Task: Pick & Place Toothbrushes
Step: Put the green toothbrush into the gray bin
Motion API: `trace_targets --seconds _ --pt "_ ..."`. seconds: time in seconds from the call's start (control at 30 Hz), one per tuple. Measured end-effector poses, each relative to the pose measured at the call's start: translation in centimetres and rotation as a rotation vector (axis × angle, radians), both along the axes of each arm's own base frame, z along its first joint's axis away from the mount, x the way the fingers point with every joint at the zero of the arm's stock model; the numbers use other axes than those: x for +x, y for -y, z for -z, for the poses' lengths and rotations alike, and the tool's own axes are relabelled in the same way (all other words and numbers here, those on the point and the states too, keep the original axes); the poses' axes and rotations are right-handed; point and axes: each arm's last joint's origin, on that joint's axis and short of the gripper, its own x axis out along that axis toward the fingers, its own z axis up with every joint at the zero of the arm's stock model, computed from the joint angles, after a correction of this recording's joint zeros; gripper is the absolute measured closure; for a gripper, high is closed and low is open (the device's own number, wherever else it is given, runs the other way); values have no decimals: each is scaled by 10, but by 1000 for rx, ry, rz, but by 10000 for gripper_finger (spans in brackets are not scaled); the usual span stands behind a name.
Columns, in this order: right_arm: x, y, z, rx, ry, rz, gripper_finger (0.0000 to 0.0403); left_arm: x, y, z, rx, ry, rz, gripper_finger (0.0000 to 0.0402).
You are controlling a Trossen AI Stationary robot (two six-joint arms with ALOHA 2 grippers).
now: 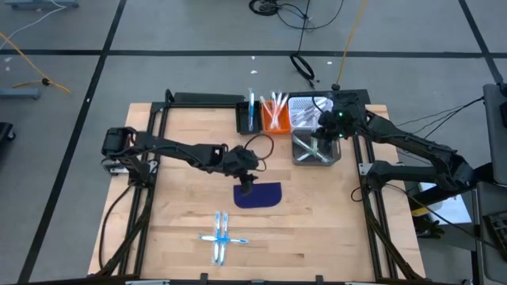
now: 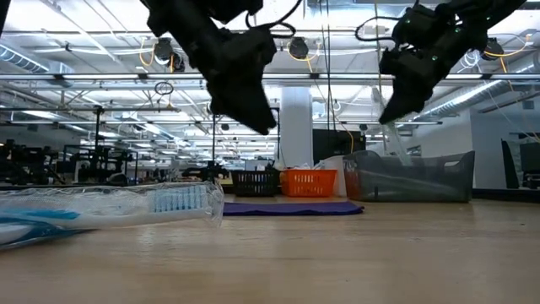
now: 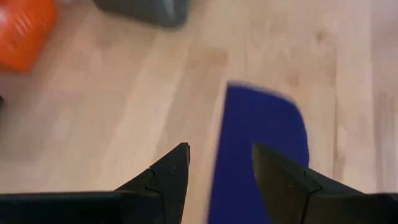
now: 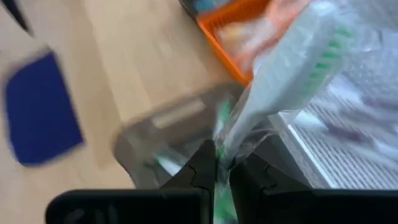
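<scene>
Three wrapped light-blue toothbrushes [image 1: 221,237] lie crossed on the table near its near edge; one [image 2: 126,203] fills the low view's foreground. My left gripper [image 3: 219,155] is open and holds nothing, hovering over the left edge of the dark blue mat [image 1: 260,195]. My right gripper [image 4: 222,155] is shut on a white toothbrush with green bristles [image 4: 292,68] in a clear wrapper. It hangs above the grey see-through bin [image 1: 315,150], which has a green toothbrush inside. More toothbrushes sit in the black [image 1: 251,115], orange [image 1: 275,112] and clear [image 1: 303,111] bins. My right gripper pinches the wrapped green-and-white toothbrush by its handle [image 4: 233,134] between the two fingers, coming from above over the grey bin. The bristle head [image 4: 320,59] sticks out past the fingertips. The toothbrush is lifted clear of the table and slants down toward the bin's opening.
The bins stand in a row along the table's far edge, with the grey bin [image 2: 409,177] just in front of them. A dark frame [image 1: 158,142] runs along both table sides. Bare wood lies between the mat and the loose toothbrushes.
</scene>
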Motion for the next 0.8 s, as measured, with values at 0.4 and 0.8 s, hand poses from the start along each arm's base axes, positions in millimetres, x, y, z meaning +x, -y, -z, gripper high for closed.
trace_targets --seconds 0.4,0.8 --pt "-11 -5 0 -10 -197 -3 385 -27 32 -12 -67 -134 -1 224" --pt "-15 -9 5 43 -271 -19 385 -58 67 -29 -133 -219 -5 224"
